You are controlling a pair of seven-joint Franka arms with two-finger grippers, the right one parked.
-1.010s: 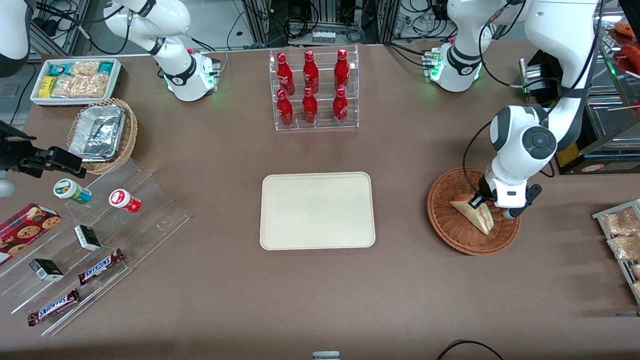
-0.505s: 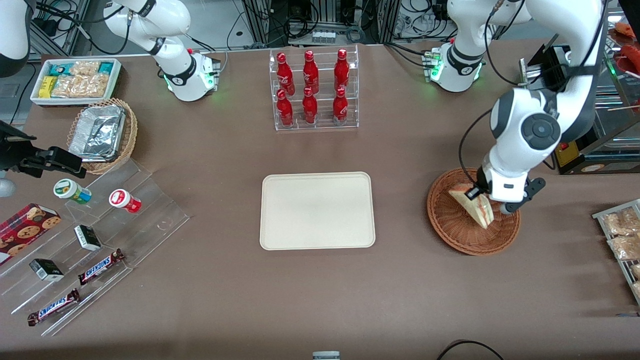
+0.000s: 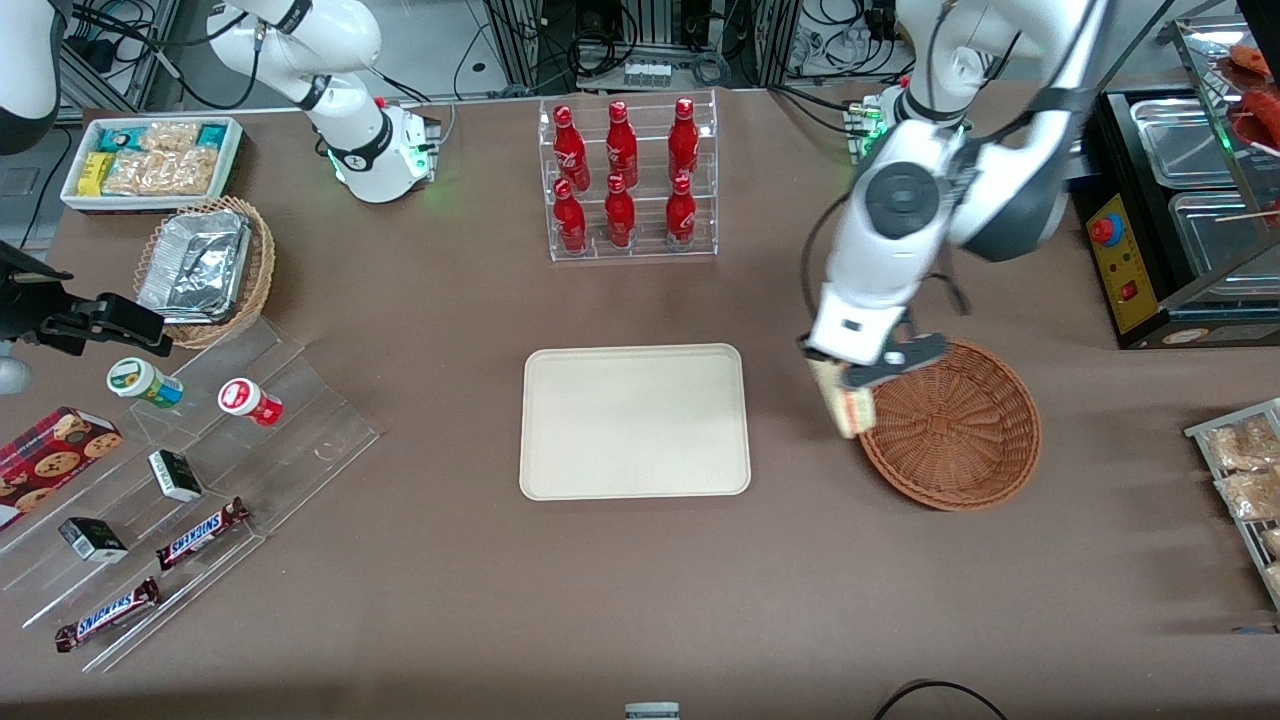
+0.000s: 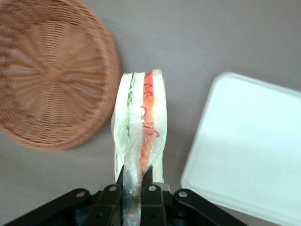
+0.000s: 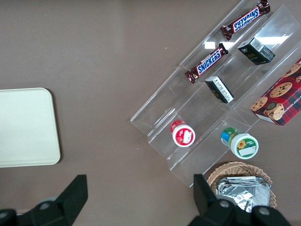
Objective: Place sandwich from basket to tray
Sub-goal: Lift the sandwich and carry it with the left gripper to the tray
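Sandwich (image 3: 851, 408) hangs pinched in the hand (image 3: 858, 385), right of frame centre in the front view, over bare desk (image 3: 640, 580) between the basket (image 3: 950, 425) rim and the tray (image 3: 634, 421). Carry step underway, basket now empty. Next it likely needs moving over the tray, lowering, then letting go.

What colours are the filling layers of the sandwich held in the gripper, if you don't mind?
Green and red between pale bread; the sandwich in the gripper shows this best in the left wrist view.
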